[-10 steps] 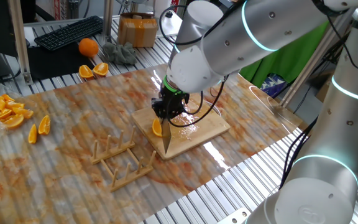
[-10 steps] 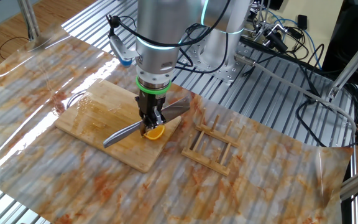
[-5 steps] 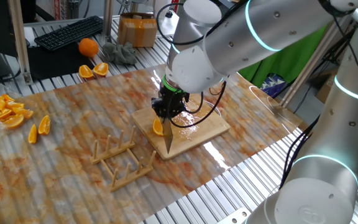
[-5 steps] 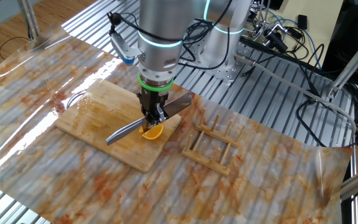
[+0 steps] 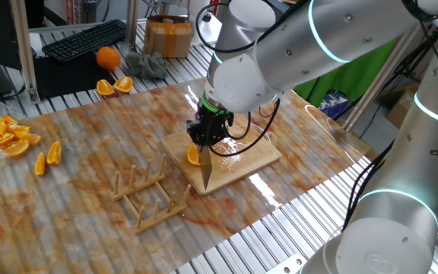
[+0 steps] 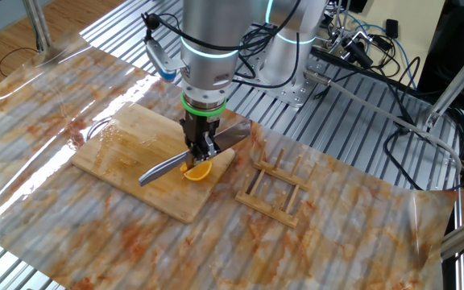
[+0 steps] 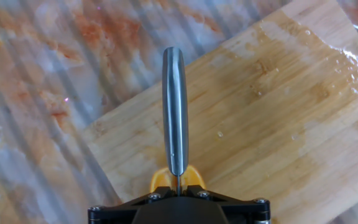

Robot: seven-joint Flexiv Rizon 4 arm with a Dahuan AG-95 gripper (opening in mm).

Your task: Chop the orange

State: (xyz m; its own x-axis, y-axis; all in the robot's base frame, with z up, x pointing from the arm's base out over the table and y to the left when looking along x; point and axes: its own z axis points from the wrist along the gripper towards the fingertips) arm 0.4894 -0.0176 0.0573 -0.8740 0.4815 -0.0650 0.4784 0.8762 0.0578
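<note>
- The gripper [image 6: 202,153] points straight down over the wooden cutting board [image 6: 127,157], just left of centre in the other fixed view; its jaws are closed tight on a knife [image 6: 167,166].
- The knife's grey handle slants down toward the lower left in that view, its end over the board; the broad blade sticks out to the upper right of the fingers.
- The orange [image 6: 197,171], a small crescent piece with glossy flesh, lies on the board directly under the gripper, at the board's right-hand corner; whether the blade touches it I cannot tell.
- In the hand view the knife [image 7: 174,112] runs straight up the middle of the frame over the cutting board [image 7: 278,118], with the orange [image 7: 160,180] peeking out at the bottom centre on both sides of the knife.
- In one fixed view the gripper [image 5: 206,141] sits at frame centre, the orange [image 5: 193,155] beside the blade on the cutting board [image 5: 242,160].
- A wooden rack [image 5: 150,194] lies on the marbled table cover [image 5: 90,144], lower left of the board.
- A whole orange [image 5: 108,57] sits at the upper left, and a heap of wedges [image 5: 6,135] at the left edge.
</note>
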